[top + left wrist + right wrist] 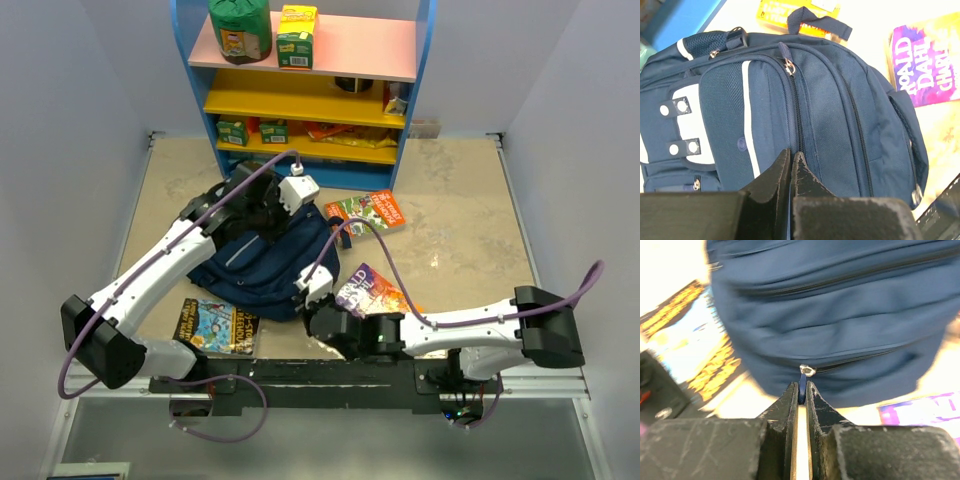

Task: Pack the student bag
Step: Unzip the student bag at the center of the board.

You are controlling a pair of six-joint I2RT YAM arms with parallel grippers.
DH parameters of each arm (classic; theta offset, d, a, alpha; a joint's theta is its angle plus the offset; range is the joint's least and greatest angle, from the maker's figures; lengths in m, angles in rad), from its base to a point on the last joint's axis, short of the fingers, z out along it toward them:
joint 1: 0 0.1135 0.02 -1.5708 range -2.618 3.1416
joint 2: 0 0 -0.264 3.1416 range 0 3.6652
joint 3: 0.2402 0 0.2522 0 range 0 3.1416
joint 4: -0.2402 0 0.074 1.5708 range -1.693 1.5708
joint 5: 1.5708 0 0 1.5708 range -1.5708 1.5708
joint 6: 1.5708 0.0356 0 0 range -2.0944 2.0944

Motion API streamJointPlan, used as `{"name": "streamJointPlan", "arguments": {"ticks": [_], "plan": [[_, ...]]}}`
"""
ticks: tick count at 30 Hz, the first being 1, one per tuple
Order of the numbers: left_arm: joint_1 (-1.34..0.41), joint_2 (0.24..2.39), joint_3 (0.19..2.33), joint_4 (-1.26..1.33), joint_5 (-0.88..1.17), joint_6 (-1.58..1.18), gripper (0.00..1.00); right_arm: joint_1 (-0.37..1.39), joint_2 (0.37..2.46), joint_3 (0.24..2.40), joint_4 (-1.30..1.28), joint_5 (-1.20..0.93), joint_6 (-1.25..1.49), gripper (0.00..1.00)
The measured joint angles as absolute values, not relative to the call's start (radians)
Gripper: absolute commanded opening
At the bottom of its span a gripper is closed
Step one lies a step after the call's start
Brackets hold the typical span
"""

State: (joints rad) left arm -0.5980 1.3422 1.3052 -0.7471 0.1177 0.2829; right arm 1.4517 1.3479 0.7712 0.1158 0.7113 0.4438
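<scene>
Pale walls close in a beige table, with a bright shelf of cartons and packets at the top of the overhead frame. The student bag lies on the table just left of centre, between the shelf and the arm bases.

The right gripper reaches in at the bag's lower right edge. Its jaws are drawn narrow and pinch the blue tab of a zip pull; the metal ring shows just above the fingertips. The left gripper is at the bag's upper end, its jaws pressed fully together with the tips against the front panel beside a zip line. Whether any fabric is caught between them cannot be told.

Packing looks barely begun. The zip line at the right gripper appears partly open, with a gap behind its slider. Three books lie outside the bag: a purple book at its right edge, an orange book towards the upper right, and a yellow-and-blue book at the lower left. By my reading, the step in hand is opening a zip. After that the books have to go inside and the bag be closed.
</scene>
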Motion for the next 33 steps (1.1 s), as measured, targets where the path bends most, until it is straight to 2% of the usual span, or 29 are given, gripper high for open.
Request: {"name": "streamJointPlan", "arguments": {"ticks": [3,9,19,31,33], "plan": [[-0.599,1.344,1.291,-0.720,0.119,0.263,0.00,1.523,1.372,0.788,0.115,0.742,0.469,0.00],[-0.604,1.356,1.287,-0.696,0.119,0.215,0.00,1.553,1.436,0.840,0.121,0.772,0.484,0.00],[-0.604,1.397,1.296,-0.669,0.108,0.131,0.00,1.564,1.684,1.055,0.162,0.775,0.423,0.00],[-0.602,1.417,1.322,-0.685,0.160,0.114,0.00,1.546,1.980,1.200,0.422,0.752,0.246,0.00],[-0.601,1.416,1.332,-0.691,0.165,0.115,0.00,1.529,2.025,1.225,0.471,0.734,0.227,0.10]]}}
